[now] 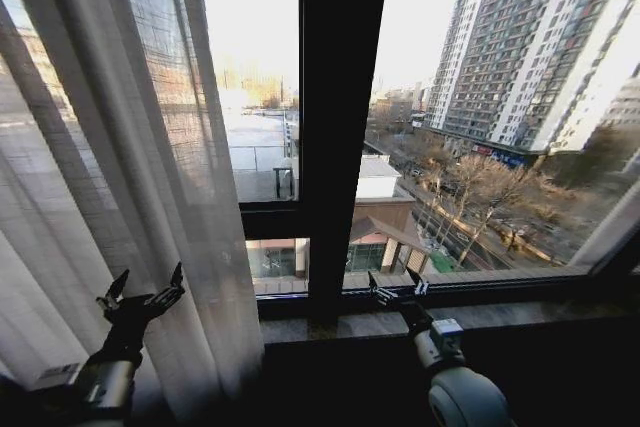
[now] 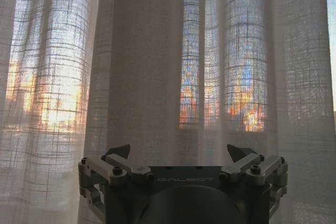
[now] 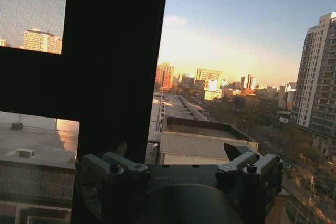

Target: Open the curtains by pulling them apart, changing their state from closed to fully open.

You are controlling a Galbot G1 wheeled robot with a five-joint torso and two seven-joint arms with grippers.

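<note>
Left claw (image 1: 141,296) gapes released before curtains (image 1: 110,177); right claw (image 1: 397,290) released.

Sheer curtains (image 1: 150,177) bunched at my left.
White pleated folds hang straight ahead of my left gripper (image 1: 142,297), close.

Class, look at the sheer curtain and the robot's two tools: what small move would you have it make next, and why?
Probably ease the left tool forward into the sheer curtain. It stands open just before the pleats, gripping nothing, and the panel is gathered left but hangs over part of the window. The right tool is open by the window sill.
</note>
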